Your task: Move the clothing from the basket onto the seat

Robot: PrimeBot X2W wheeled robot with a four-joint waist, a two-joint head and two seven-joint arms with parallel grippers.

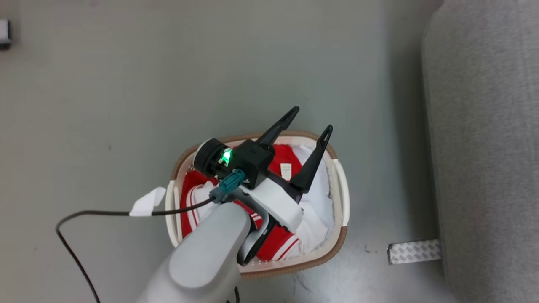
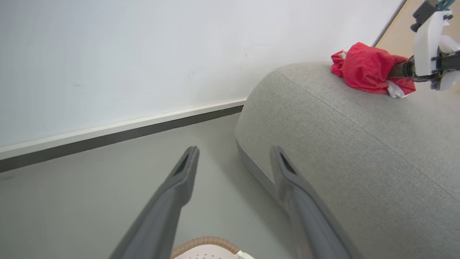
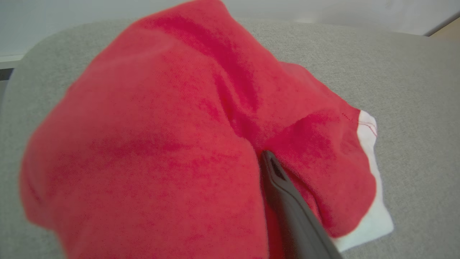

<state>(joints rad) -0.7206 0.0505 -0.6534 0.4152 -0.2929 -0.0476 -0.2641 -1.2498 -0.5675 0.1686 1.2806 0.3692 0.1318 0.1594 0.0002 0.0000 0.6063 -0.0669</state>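
Note:
The white basket (image 1: 337,240) with a brown rim stands on the floor left of the grey seat (image 1: 484,147). Red clothing with white stripes (image 1: 280,246) lies in it beside a plain white cloth (image 1: 316,212). My left gripper (image 1: 312,119) hovers open above the basket's far side, with nothing between its fingers (image 2: 183,176); the basket rim (image 2: 205,241) shows below them. On top of the seat (image 2: 359,151) my right gripper (image 2: 395,70) is opening to release a red garment (image 2: 366,68). That garment (image 3: 161,144) drapes over one finger, and the other finger (image 3: 278,178) shows beside its white trim.
A silver tape strip (image 1: 414,251) lies on the grey floor at the seat's base. A dark cable with a white tag (image 1: 147,202) trails left from my left wrist. A white wall with a dark baseboard (image 2: 118,131) runs behind the seat.

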